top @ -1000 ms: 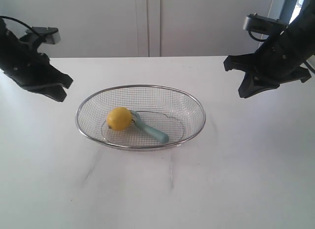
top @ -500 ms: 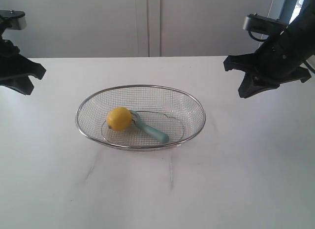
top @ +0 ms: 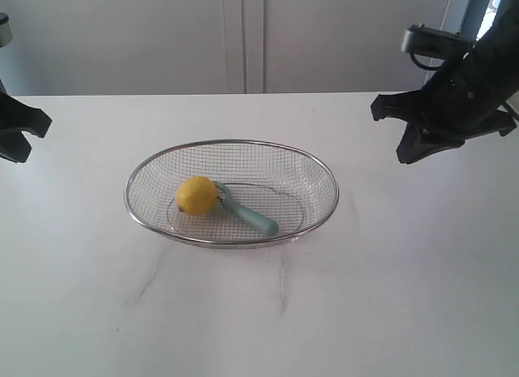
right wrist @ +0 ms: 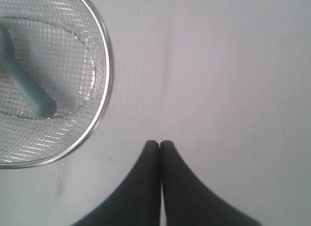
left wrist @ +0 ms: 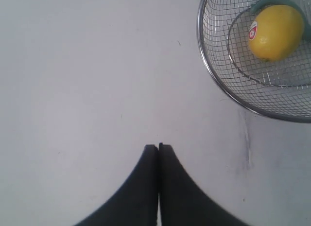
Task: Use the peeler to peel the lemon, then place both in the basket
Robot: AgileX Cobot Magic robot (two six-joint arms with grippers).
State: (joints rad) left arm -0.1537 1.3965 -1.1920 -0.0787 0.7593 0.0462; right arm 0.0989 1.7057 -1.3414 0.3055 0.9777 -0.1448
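The yellow lemon (top: pixel 196 195) lies inside the wire-mesh basket (top: pixel 243 146) at the table's middle, touching the head of the teal peeler (top: pixel 251 217), which lies beside it in the basket. In the left wrist view the lemon (left wrist: pixel 275 31) shows a small sticker, within the basket (left wrist: pixel 218 85). The peeler's handle (right wrist: pixel 26 87) shows in the right wrist view inside the basket (right wrist: pixel 104 65). My left gripper (top: pixel 15 142) hangs at the far left edge, shut and empty (left wrist: pixel 158 147). My right gripper (top: pixel 418 146) hovers at the right, shut and empty (right wrist: pixel 160 144). Both are well apart from the basket.
The white table (top: pixel 389 296) spreads around the basket. A pale wall with a vertical panel seam (top: pixel 254 36) stands behind the table's far edge.
My left arm has drawn back to the left, almost out of the exterior view. The right arm has barely shifted. Lemon, peeler and basket stay put.
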